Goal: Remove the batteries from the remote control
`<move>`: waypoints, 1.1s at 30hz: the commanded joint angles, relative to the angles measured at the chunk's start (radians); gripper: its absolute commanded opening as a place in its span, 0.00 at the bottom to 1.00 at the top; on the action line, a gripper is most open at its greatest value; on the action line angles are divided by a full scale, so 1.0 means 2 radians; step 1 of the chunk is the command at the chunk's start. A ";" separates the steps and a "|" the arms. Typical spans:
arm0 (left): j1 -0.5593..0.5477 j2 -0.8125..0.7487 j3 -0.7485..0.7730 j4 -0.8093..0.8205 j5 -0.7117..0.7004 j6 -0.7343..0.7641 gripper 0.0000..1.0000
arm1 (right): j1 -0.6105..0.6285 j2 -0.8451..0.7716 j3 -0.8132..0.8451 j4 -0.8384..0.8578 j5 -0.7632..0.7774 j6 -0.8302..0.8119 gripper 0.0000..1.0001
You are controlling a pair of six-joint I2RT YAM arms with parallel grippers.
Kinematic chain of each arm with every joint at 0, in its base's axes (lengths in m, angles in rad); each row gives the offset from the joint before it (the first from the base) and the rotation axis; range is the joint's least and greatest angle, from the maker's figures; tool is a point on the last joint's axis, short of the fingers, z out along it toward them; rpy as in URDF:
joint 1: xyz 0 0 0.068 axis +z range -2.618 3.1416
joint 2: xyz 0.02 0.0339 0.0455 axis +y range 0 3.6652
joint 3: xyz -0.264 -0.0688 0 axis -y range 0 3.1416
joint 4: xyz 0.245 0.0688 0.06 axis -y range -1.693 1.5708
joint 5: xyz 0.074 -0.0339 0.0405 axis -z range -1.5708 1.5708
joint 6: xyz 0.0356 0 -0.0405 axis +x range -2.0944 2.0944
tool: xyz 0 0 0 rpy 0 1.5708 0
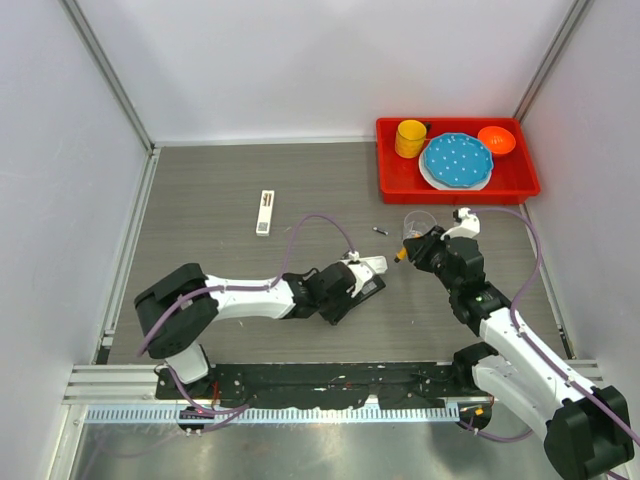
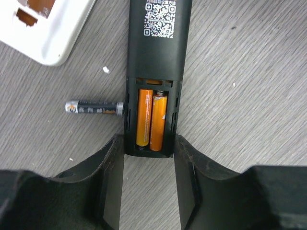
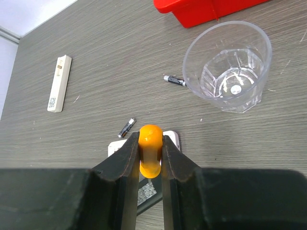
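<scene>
Left gripper (image 2: 148, 146) clamps the remote (image 2: 156, 43); right gripper (image 3: 150, 141) pinches the screwdriver (image 3: 150, 165), whose tip may skid off the rounded batteries (image 2: 151, 120).

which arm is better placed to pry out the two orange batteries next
Likely right: the right end effector grips the orange-handled screwdriver, while the left end effector is busy clamping the black remote with its batteries exposed.
</scene>
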 commanded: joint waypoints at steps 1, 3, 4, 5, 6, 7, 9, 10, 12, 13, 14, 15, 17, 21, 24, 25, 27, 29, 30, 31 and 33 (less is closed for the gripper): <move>-0.005 0.040 0.045 -0.017 0.024 0.024 0.14 | -0.001 -0.002 0.005 0.036 -0.022 0.005 0.01; -0.005 0.066 0.067 -0.027 0.034 0.029 0.12 | -0.001 -0.006 0.005 0.036 -0.022 0.005 0.01; -0.005 0.075 0.087 -0.031 0.036 0.031 0.12 | -0.001 -0.008 0.005 0.034 -0.022 0.004 0.01; -0.005 0.088 0.094 -0.031 0.042 0.032 0.12 | -0.001 -0.010 0.008 0.031 -0.019 0.004 0.01; -0.005 0.096 0.101 -0.032 0.042 0.032 0.12 | -0.001 -0.015 0.008 0.026 -0.018 0.004 0.01; -0.005 0.102 0.118 -0.038 0.042 0.032 0.12 | -0.001 -0.017 0.008 0.025 -0.019 0.004 0.01; -0.005 0.120 0.135 -0.045 0.035 0.034 0.12 | -0.001 -0.022 0.007 0.025 -0.019 0.004 0.01; -0.005 0.126 0.149 -0.050 0.029 0.034 0.12 | -0.001 -0.024 0.005 0.025 -0.019 0.003 0.01; -0.005 0.140 0.164 -0.057 0.027 0.035 0.12 | -0.001 -0.023 0.004 0.024 -0.023 0.005 0.01; -0.005 0.143 0.171 -0.059 0.029 0.036 0.14 | -0.001 -0.023 0.002 0.025 -0.025 0.005 0.01; -0.005 0.143 0.172 -0.059 0.035 0.035 0.17 | -0.001 -0.021 0.002 0.025 -0.027 0.005 0.01; -0.005 0.142 0.169 -0.057 0.042 0.035 0.20 | -0.001 -0.021 0.001 0.026 -0.030 0.005 0.01; -0.005 0.138 0.156 -0.045 0.048 0.037 0.30 | -0.001 -0.019 -0.003 0.029 -0.034 0.004 0.01; -0.005 0.117 0.120 -0.023 0.050 0.043 0.47 | -0.001 -0.012 -0.010 0.045 -0.042 0.002 0.01; -0.004 0.110 0.109 -0.016 0.046 0.044 0.54 | -0.001 0.006 -0.013 0.062 -0.075 -0.005 0.01; -0.004 0.109 0.107 -0.016 0.048 0.044 0.55 | -0.001 0.010 -0.013 0.065 -0.078 -0.007 0.01; -0.004 0.109 0.101 -0.013 0.051 0.044 0.57 | -0.001 0.025 -0.013 0.075 -0.095 -0.012 0.01; -0.004 0.104 0.098 -0.013 0.067 0.044 0.57 | -0.001 0.037 -0.014 0.082 -0.101 -0.021 0.01; -0.004 0.102 0.092 -0.008 0.068 0.044 0.57 | 0.001 0.040 -0.014 0.083 -0.101 -0.022 0.01; -0.004 0.099 0.088 -0.005 0.069 0.044 0.57 | 0.000 0.041 -0.014 0.084 -0.101 -0.025 0.01; -0.003 0.090 0.076 0.005 0.068 0.043 0.56 | 0.000 0.041 -0.015 0.085 -0.101 -0.029 0.01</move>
